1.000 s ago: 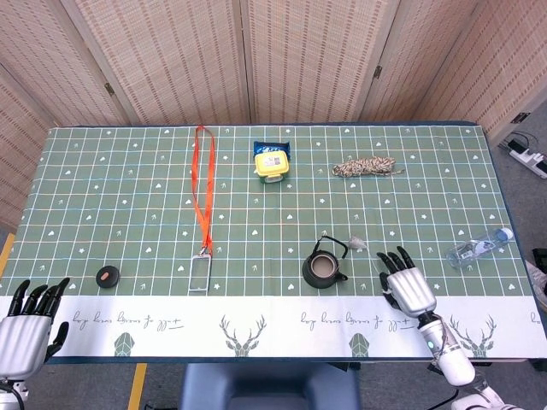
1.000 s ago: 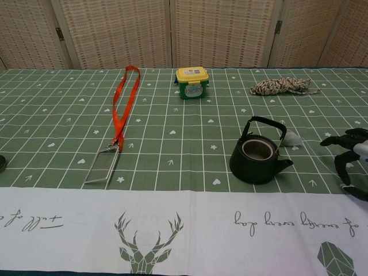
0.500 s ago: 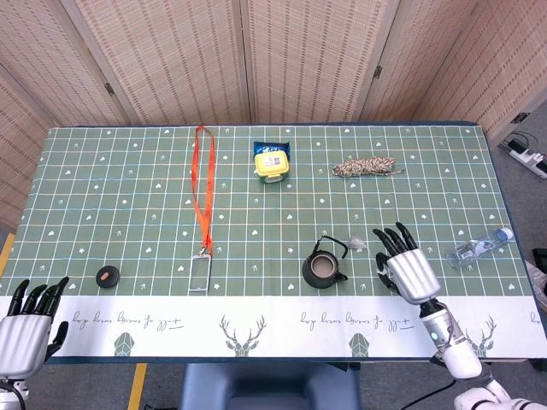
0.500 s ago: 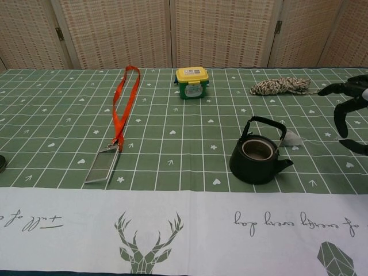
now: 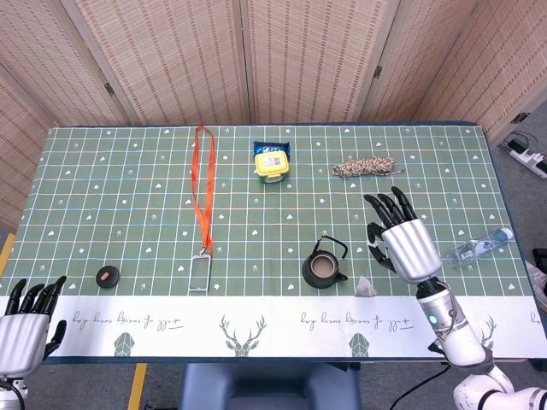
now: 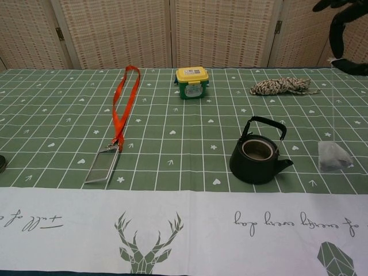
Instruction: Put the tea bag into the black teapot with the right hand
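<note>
The black teapot [image 5: 325, 267] [image 6: 257, 158] stands lidless on the green cloth with its handle upright. Just to its right my right hand [image 5: 402, 243] [image 6: 340, 23] is raised well above the table, fingers partly closed. Under the hand the tea bag [image 5: 366, 287] [image 6: 333, 156] dangles on a thin string, right of the teapot and level with it in the chest view. The pinch on the string itself is hidden. My left hand [image 5: 24, 320] hovers at the table's near left corner with its fingers apart and nothing in it.
An orange lanyard [image 5: 202, 192] with a card holder lies left of centre. A yellow-lidded box [image 5: 271, 162] and a coil of rope [image 5: 363, 166] sit further back. A plastic bottle [image 5: 479, 248] lies to the right, and a small black disc [image 5: 107, 276] is at the near left.
My right hand has risen from the table surface. The tea bag has left its spot behind the teapot and now hangs from the hand to the pot's right.
</note>
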Action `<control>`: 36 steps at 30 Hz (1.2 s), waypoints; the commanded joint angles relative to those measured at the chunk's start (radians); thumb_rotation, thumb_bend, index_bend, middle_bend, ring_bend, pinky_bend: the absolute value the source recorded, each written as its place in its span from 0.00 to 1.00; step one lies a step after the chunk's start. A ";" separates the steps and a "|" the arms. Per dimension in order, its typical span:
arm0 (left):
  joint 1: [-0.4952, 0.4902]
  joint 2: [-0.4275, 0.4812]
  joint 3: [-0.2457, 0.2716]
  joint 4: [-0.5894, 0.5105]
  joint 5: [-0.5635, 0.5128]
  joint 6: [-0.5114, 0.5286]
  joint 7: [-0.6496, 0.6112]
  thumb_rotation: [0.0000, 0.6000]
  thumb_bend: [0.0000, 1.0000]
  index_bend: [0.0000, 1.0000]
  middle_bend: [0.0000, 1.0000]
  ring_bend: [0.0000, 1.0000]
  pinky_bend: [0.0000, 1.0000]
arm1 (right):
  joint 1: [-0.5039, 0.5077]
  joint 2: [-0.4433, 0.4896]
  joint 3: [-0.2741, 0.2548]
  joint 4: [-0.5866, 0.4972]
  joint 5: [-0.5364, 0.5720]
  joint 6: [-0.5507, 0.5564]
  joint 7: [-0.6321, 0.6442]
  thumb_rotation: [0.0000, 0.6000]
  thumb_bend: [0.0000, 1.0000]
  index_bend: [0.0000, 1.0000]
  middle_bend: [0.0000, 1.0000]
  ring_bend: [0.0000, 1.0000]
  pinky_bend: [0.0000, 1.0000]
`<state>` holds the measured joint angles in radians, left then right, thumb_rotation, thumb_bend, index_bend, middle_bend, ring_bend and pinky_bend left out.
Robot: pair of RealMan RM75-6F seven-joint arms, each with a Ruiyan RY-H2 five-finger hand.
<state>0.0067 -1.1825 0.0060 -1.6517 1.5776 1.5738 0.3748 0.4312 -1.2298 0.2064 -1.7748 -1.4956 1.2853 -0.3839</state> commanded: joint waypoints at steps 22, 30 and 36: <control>-0.001 0.016 -0.004 0.002 -0.006 0.000 -0.038 1.00 0.41 0.06 0.20 0.15 0.05 | 0.145 -0.066 0.058 -0.022 0.170 -0.119 -0.054 1.00 0.54 0.67 0.17 0.12 0.00; 0.000 0.015 -0.004 -0.004 -0.011 0.000 -0.029 1.00 0.41 0.06 0.20 0.15 0.05 | 0.160 -0.081 0.036 -0.004 0.180 -0.128 -0.069 1.00 0.54 0.67 0.17 0.12 0.00; 0.003 0.018 -0.002 -0.006 -0.006 0.007 -0.036 1.00 0.41 0.06 0.20 0.15 0.05 | 0.172 -0.082 0.041 -0.017 0.194 -0.125 -0.087 1.00 0.54 0.67 0.17 0.12 0.00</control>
<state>0.0097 -1.1649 0.0038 -1.6572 1.5715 1.5804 0.3386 0.6027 -1.3123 0.2472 -1.7908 -1.3024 1.1601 -0.4697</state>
